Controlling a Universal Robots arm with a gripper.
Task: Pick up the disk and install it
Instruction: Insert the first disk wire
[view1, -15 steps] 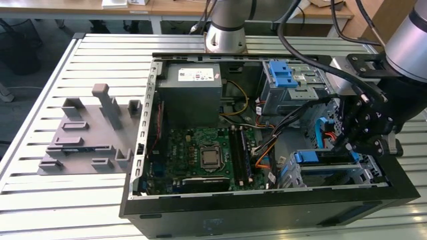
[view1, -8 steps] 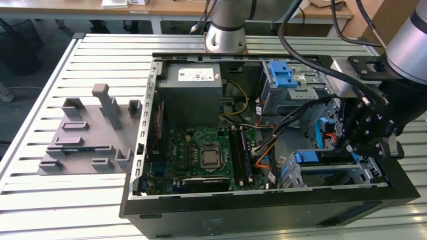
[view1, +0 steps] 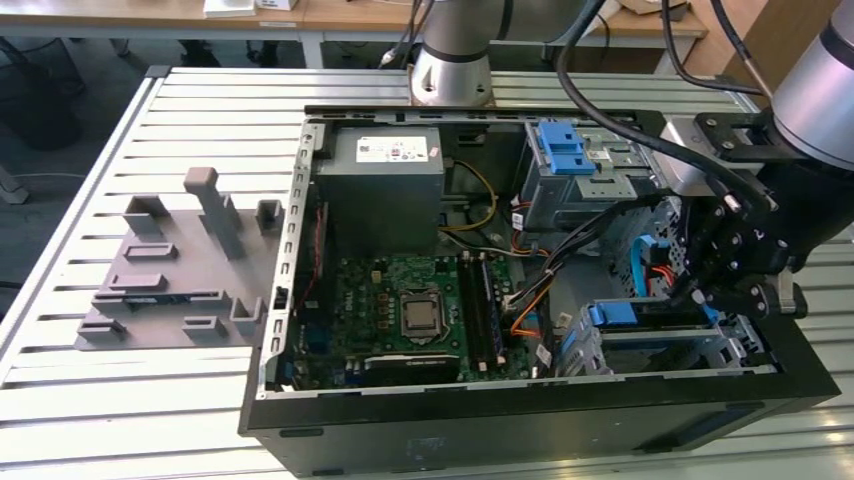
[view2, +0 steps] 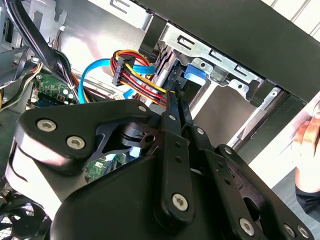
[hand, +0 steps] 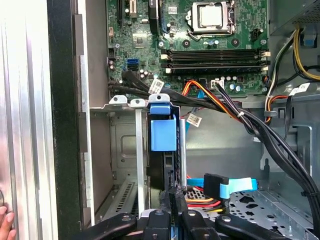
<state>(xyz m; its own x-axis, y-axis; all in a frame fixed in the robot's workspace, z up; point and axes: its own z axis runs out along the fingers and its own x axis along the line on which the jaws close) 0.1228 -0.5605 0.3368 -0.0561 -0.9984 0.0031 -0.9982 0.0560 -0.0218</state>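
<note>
No readable text anywhere. White sticker (view1: 392, 150) on the power supply (view1: 379, 190) carries print too small to read; small white cable tags (hand: 194, 119) near the motherboard (hand: 200, 45) likewise illegible.

Glossy blue plastic disk (hand: 163, 134) carrier

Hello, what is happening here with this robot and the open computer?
A robot arm is working inside an open computer case lying on a metal table. Its gripper is down at the drive cage in the case's corner, right at the disk in its blue carrier, which stands upright in the cage slot. A person's hand is beside the case.
</note>
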